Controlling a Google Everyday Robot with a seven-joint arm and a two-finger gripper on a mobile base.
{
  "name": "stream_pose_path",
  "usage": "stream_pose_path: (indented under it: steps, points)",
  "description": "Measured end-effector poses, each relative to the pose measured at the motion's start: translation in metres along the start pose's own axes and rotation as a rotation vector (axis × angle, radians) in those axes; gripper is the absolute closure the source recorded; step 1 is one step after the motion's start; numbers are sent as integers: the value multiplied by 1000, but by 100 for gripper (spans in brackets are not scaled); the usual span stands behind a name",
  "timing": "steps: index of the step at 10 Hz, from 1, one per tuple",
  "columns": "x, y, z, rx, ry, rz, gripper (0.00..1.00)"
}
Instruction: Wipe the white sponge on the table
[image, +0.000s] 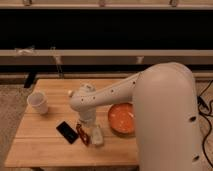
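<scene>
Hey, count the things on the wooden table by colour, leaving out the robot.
White: 3, cup, oblong item, item partly hidden behind the arm
Black: 1, flat device
Red: 1, small object
Orange: 1, bowl
Total: 6
End effector: low over the table, beside the small object.

Behind stand dark panels (105, 30) between pale horizontal rails (100, 52), above grey carpet (9, 107).

The single camera is looking down from high behind the arm (165, 115), facing forward across the table (45, 145) toward the dark wall (100, 30); it is sitting close, the arm filling the right side; the gripper (90, 126) is hanging low at mid-table, just beside the orange bowl (122, 119).
</scene>
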Motion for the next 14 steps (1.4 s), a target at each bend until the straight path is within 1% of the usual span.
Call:
stream_pose_path:
  steps: [2,4,6,8,10,11,13,14]
  points:
    - [14,9,5,-11,11,38,100]
    - [27,10,11,-18,33,76,100]
    - [40,-3,19,-23,51,129,100]
    - [50,-24,25,-21,55,193,100]
    - [53,-43,23,-8,37,228,100]
    - [50,-54,21,5,17,236,100]
    - [41,-62,18,14,-8,233,100]
    - [33,-64,16,17,-20,224,100]
